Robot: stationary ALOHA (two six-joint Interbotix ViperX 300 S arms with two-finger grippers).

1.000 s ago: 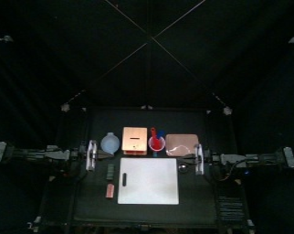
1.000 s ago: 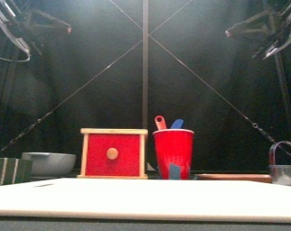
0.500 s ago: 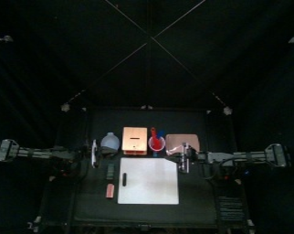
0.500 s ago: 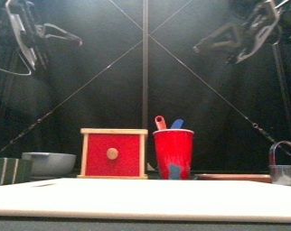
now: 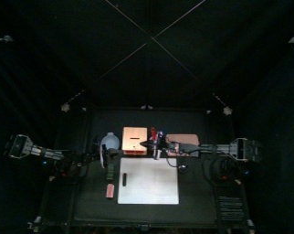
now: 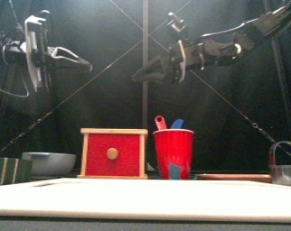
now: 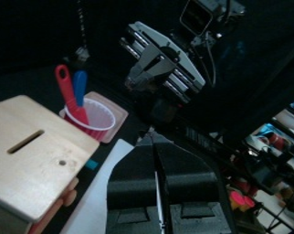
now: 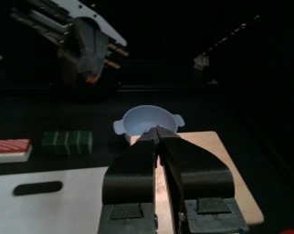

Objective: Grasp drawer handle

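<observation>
The drawer handle point(image 6: 112, 153) is a small pale knob in the middle of the red drawer front of an orange-brown wooden box point(image 6: 113, 133). It faces the table's front edge. Both grippers hang high above the table, well clear of the box. My left gripper point(image 7: 152, 139) is shut and empty, and the box top point(image 7: 34, 155) lies below and beside it. My right gripper point(image 8: 160, 137) is also shut and empty, over the middle of the table. In the front view the left gripper point(image 6: 88, 64) and the right gripper point(image 6: 139, 75) point at each other above the box.
A red cup point(image 6: 173, 152) holding a red and a blue utensil stands right of the box. A pale blue bowl point(image 8: 150, 119) sits left of it. A pinkish-tan board point(image 5: 183, 142) lies right of the cup. A large white sheet point(image 5: 147, 181) covers the table's front.
Both arms have swung in from the table's sides toward its middle and come lower. Their jaws stayed shut. Nothing on the table moved.
</observation>
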